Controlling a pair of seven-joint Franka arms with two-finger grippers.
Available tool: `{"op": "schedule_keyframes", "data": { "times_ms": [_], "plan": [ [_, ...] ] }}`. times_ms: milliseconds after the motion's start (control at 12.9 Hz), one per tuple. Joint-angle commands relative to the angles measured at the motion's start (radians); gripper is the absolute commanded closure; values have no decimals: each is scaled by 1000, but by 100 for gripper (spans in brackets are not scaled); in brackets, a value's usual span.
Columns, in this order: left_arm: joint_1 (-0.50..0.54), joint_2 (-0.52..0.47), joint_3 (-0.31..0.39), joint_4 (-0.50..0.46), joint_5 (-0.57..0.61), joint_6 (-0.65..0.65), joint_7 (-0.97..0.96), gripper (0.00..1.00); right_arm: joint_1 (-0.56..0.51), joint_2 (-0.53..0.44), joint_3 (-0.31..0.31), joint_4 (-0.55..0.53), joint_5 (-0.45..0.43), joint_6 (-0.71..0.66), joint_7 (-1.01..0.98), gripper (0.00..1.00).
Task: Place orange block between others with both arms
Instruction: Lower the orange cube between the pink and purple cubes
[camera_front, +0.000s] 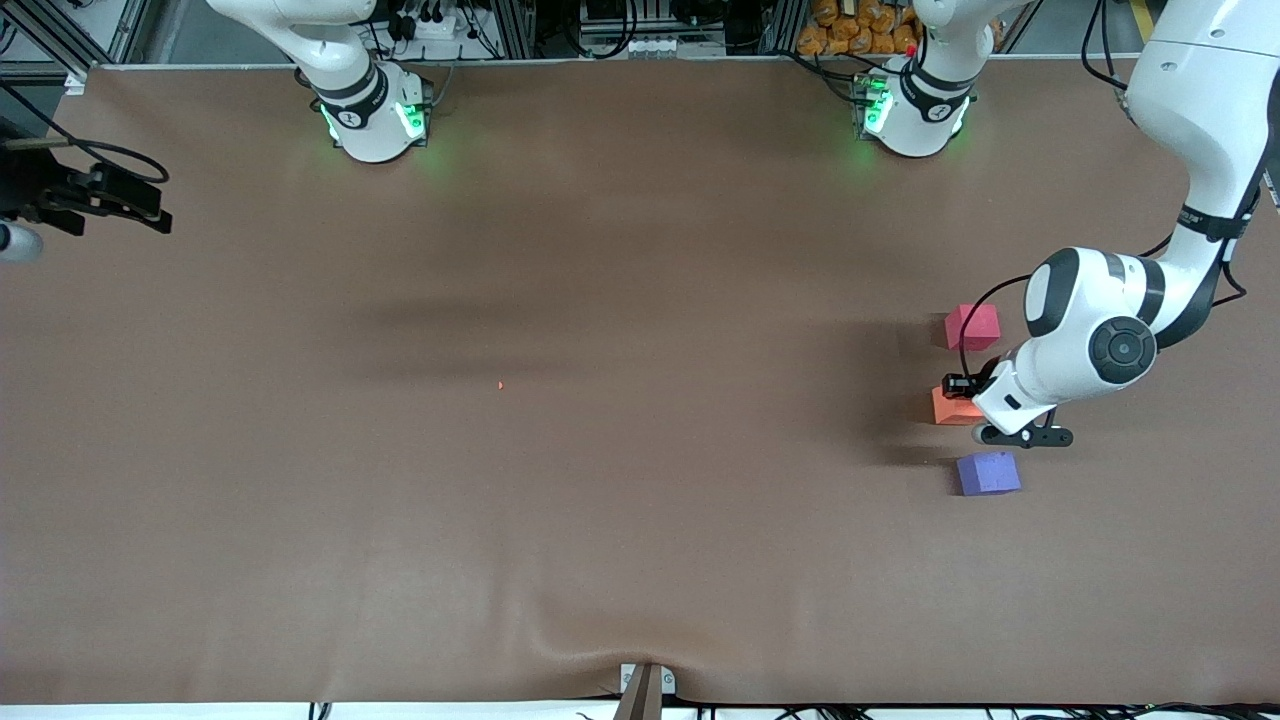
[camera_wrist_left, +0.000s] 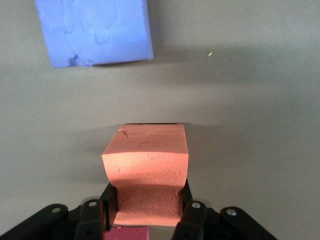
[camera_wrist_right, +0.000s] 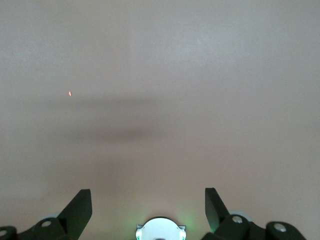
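Orange block held in the gap

While the orange block (camera_wrist_left: 146, 167) is pinched between the closed jaws of the left gripper (camera_wrist_left: 147, 212), it sits between the pink cube (camera_front: 972, 326), farther from the front camera, and the purple cube (camera_front: 988, 473), nearer. Placement appears to be the step in hand; release and a straight lift are called for next. The right gripper (camera_wrist_right: 148, 207) is moving, open, over bare table (camera_wrist_right: 160, 75).

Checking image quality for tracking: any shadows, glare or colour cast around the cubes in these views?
Front view: soft arm shadow darkens the table beside the orange block and red-pink cube; no glare. Left wrist view: table looks washed grey, purple-blue cube cut off by the frame, left gripper clamps the block. Right wrist view: faint shadow bands.
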Motion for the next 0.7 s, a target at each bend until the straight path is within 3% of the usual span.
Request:
{"op": "schedule_keyframes", "data": {
  "times_ms": [0, 620],
  "plan": [
    [37, -68, -16, -65, 17, 18, 16, 100, 10, -6, -8, 42, -1, -43, 1, 0],
    [64, -56, -15, -76, 17, 70, 22, 100, 10, -4, -8, 53, 0, -60, 1, 0]
  ]
}}
